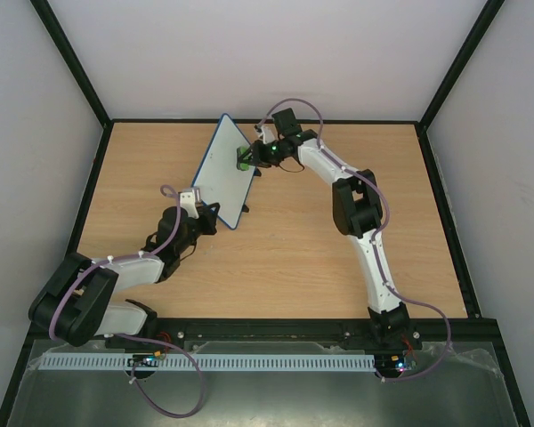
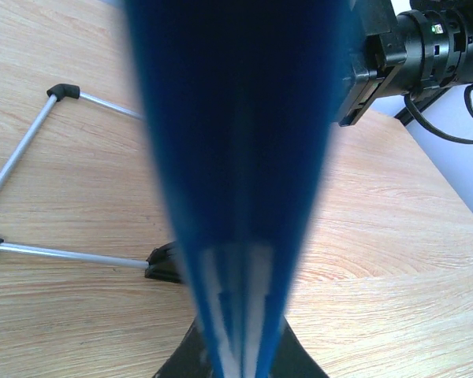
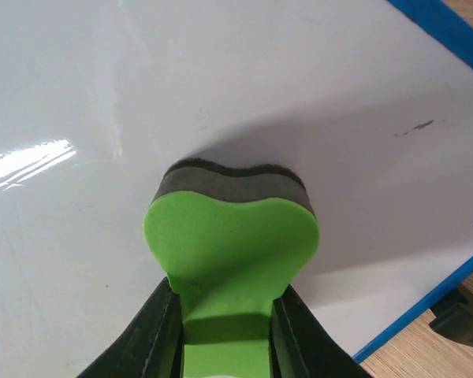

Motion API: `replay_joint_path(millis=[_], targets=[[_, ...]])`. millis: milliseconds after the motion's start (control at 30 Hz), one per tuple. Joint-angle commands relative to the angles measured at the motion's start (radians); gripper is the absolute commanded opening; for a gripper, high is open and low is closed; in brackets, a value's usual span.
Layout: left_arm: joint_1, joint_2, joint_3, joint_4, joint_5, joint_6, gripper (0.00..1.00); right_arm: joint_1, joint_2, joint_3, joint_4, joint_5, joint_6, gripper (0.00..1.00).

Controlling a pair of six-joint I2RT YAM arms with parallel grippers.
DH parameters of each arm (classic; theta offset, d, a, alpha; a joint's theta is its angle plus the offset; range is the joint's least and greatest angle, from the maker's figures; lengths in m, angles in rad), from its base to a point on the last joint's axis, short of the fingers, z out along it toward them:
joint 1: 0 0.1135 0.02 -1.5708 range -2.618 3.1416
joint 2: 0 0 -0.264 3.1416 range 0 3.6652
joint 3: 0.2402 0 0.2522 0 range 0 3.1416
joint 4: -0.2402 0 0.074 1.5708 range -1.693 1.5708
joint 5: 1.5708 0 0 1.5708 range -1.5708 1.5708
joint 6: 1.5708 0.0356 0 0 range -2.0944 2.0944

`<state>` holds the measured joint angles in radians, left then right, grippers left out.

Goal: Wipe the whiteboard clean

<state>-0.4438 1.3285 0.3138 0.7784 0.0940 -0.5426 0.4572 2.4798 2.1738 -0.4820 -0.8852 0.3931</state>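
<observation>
**mk_tinker:** ok, top cam first. Where's the whiteboard (image 1: 224,173)?

**rob0dave:** It's standing on edge and tilted, toward the back of the wooden worktop (image 1: 338,267), a bit left of middle. At its near lower corner you've got the left claw (image 1: 212,213). On the far side the right claw (image 1: 252,157) is up at the board's face, with a green eraser (image 1: 242,161) between claw and board.

**mk_tinker:** and the left wrist cam?

**rob0dave:** Mostly one big blurry blue strip. That's the board's frame seen edge-on, running straight down between the dark finger shapes at the bottom of the shot, so the left claw is pinching the frame. Off to the left a thin wire stand (image 2: 31,177) with black feet lies on the wood and runs up to the board's base. The other arm's black wrist (image 2: 426,43) pokes in at top right.

**mk_tinker:** right wrist?

**rob0dave:** Clearest view of the three. The eraser's green foam body is squeezed between the two black fingers (image 3: 146,339), with its dark felt layer up against the glossy white surface. There's a tiny dark smudge (image 3: 416,126) over toward the right. Blue frame shows along the right side, with wood past it.
</observation>
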Motion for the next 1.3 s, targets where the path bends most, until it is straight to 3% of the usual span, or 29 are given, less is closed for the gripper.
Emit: replay_joint_path(millis=[0,500,900,1133,1267], targets=[[-0.041,0.020,-0.004,-0.130,0.261,0.012,0.03,0.033,0.046,0.009,0.056,0.039,0.034,0.02],[-0.040,0.024,-0.007,-0.132,0.265,0.012,0.03,-0.029,0.128,0.102,0.057,0.133,0.007,0.02],[-0.041,0.014,-0.006,-0.136,0.269,0.011,0.03,-0.035,0.113,0.053,-0.027,0.180,-0.062,0.02],[-0.039,0.015,0.001,-0.146,0.254,0.009,0.03,0.018,0.011,-0.067,-0.026,0.103,-0.120,0.02],[-0.039,0.015,0.012,-0.160,0.255,0.015,0.03,0.077,-0.086,-0.252,0.034,0.050,-0.104,0.02]])
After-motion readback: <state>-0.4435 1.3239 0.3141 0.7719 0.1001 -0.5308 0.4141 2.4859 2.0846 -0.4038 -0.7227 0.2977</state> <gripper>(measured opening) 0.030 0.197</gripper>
